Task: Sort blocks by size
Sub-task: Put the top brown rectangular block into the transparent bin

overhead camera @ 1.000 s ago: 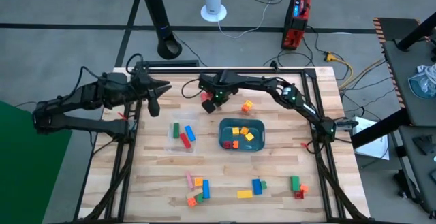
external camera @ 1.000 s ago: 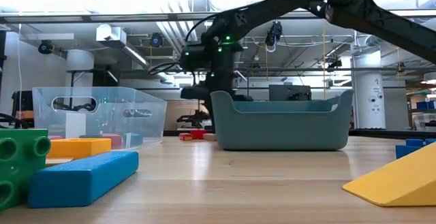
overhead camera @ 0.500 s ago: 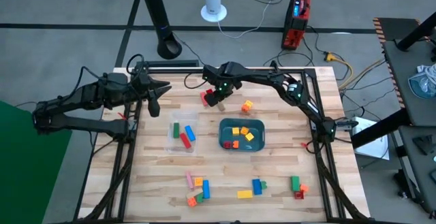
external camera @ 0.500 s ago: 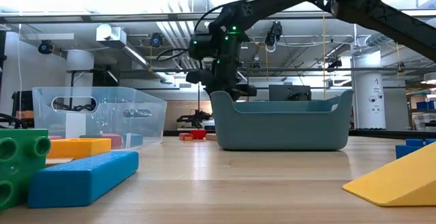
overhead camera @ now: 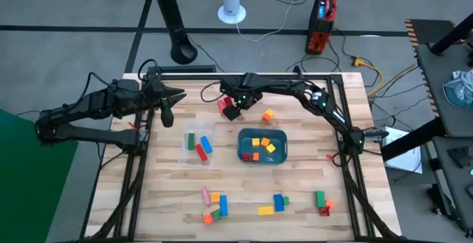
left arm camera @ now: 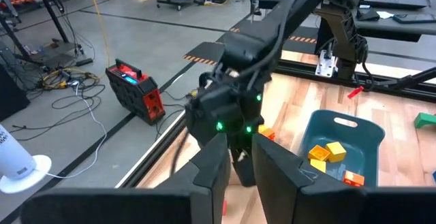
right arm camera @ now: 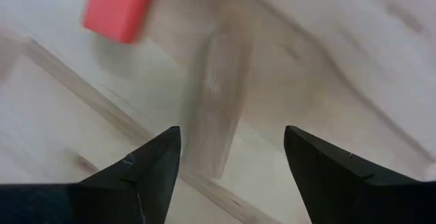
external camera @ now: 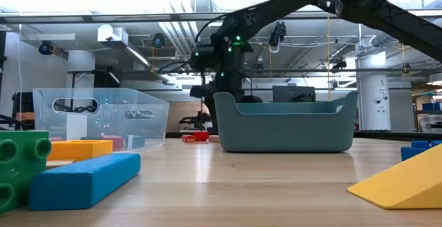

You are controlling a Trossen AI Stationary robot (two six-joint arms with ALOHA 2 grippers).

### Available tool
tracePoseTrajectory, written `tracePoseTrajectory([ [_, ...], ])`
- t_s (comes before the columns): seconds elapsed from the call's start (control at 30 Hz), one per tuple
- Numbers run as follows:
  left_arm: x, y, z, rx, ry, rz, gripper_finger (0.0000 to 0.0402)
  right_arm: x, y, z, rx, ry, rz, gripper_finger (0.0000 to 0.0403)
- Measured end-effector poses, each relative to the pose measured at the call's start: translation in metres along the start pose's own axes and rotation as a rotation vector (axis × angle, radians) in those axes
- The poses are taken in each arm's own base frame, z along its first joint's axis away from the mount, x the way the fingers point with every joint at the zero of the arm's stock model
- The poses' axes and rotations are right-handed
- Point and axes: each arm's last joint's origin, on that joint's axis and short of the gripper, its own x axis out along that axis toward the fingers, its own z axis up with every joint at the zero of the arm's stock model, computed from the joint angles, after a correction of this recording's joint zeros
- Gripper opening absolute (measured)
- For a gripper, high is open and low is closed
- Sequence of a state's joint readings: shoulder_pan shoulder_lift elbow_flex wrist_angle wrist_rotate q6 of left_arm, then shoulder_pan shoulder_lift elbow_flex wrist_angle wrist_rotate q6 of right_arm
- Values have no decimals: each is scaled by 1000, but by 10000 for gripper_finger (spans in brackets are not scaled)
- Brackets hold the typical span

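Wooden slat table point(overhead camera: 295, 199) under bright workshop lighting, with a red case and a white fan on the floor beyond it. Right gripper point(overhead camera: 235, 111) is low over the far part of the table, fingers point(right arm camera: 143, 173) spread wide with nothing between them; bare wood shows in the gap. A red block point(overhead camera: 223, 105) lies just beside those fingertips, on the table. Beyond the gripper on its near side sits the teal tray point(overhead camera: 242, 148), holding yellow, orange and red blocks point(overhead camera: 261, 146). The clear plastic container point(overhead camera: 185, 152) holds green, red and blue bars point(overhead camera: 198, 145). An orange-yellow block point(overhead camera: 267, 114) lies loose beside the arm. More blocks point(overhead camera: 266, 203) are scattered along the near edge. Left gripper point(overhead camera: 167, 114) hangs off to the left side, jaws slightly parted, holding nothing.
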State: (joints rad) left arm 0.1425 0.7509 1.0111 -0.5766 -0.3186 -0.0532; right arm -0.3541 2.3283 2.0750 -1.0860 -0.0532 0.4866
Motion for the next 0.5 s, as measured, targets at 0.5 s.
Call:
tracePoseTrajectory([
  [0.5, 0, 0, 0, 7, -1, 1, 56, 33, 2, -16, -56, -9, -33, 113],
])
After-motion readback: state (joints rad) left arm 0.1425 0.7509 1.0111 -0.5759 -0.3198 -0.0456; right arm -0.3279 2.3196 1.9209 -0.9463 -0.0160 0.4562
